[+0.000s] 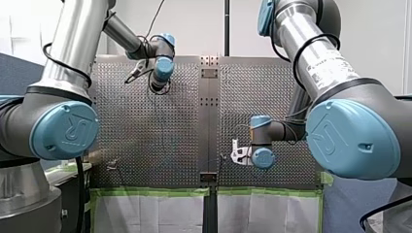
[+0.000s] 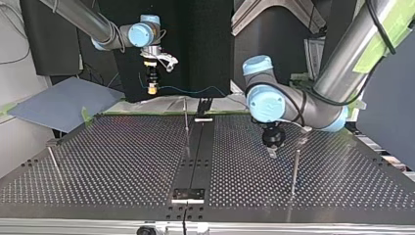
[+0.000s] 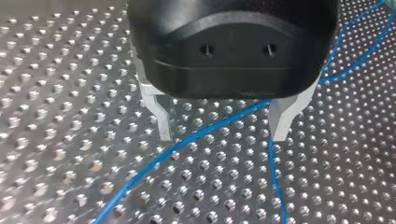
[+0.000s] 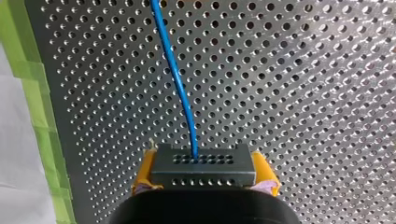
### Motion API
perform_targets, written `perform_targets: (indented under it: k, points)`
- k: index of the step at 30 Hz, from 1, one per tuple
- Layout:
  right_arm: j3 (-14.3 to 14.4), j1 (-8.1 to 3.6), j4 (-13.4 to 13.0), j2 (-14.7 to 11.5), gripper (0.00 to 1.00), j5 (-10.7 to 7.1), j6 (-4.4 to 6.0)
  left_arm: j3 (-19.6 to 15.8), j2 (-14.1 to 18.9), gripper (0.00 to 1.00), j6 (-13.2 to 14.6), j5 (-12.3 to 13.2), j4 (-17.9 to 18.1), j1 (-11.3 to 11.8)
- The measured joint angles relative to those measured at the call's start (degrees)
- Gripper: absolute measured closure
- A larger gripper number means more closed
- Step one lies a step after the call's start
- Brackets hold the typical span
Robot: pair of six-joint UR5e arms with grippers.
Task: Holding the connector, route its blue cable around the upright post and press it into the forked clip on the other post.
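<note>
My right gripper is shut with its yellow pads on a dark grey connector. The blue cable leaves the connector and runs ahead over the perforated plate. In the top view this gripper hangs above the table's far edge, and the cable stretches from it toward the view's right. My left gripper stands open just above the plate, its metal fingers on either side of a stretch of blue cable lying under them. In the top view it hovers beside a thin upright post.
A second thin post rises near the centre strip and a third near the top view's left edge. A black forked piece stands at the far edge. Green tape borders the plate's near edge in the front view.
</note>
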Motion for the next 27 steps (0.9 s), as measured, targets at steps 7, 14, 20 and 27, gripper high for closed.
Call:
perform_targets:
  k: [7, 14, 20, 27]
  points:
    - [0.0, 0.00, 0.0, 0.0, 1.00, 0.00, 0.01, 0.1, -0.4, 0.00, -0.6, -1.4, 0.7, 0.3]
    - [0.0, -0.01, 0.0, 0.0, 1.00, 0.01, 0.01, 0.0, -0.5, 0.00, -1.3, -4.2, 0.8, 0.7]
    - [0.0, -0.02, 0.0, 0.0, 1.00, 0.00, 0.01, 0.0, -0.5, 0.00, -1.4, -5.9, 0.4, 0.8]
    - [0.0, -0.02, -0.1, 0.1, 1.00, 0.00, 0.02, 0.0, -0.4, 0.00, -1.4, -5.5, -0.4, 0.6]
